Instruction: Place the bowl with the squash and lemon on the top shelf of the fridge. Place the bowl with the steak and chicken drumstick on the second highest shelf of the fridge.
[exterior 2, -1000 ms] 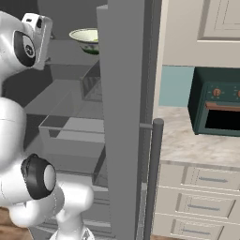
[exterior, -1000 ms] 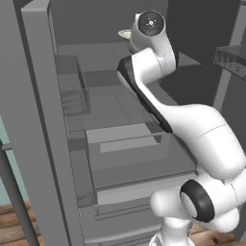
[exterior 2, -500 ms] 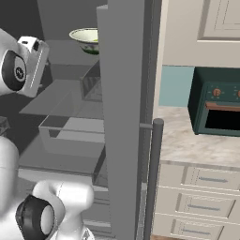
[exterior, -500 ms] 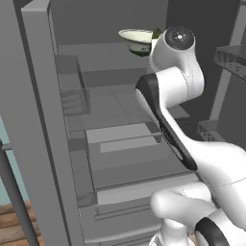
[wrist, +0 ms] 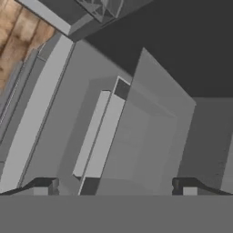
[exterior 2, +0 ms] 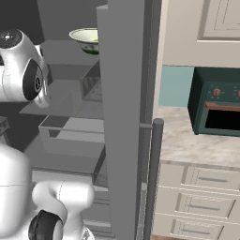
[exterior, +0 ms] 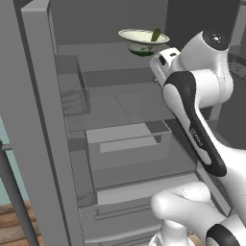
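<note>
The bowl with the squash and lemon sat on the top shelf of the fridge, toward the back and right of that panel as the left base view showed it. The squash poked up over the bowl's far right rim as a dark green stick. In the right base view the same bowl stood on the top shelf just left of the open fridge door's edge, with a bit of yellow showing at its right rim where the door cut it off.

The gripper was apart from the bowl. In the hand view its two dark fingertips stood far apart with nothing between them, so the claw was wide open and empty. That view looked down into the grey fridge interior at flat shelves and lower drawers, with a strip of wooden floor at the upper left corner.

In the left base view the arm's white wrist was just right of and slightly below the bowl, near the top shelf's front right end, without touching the bowl. Below the top shelf lay the second shelf, then the drawers.

Right of the fridge in the right base view stood a dark green oven on a marbled counter over cream drawers.
</note>
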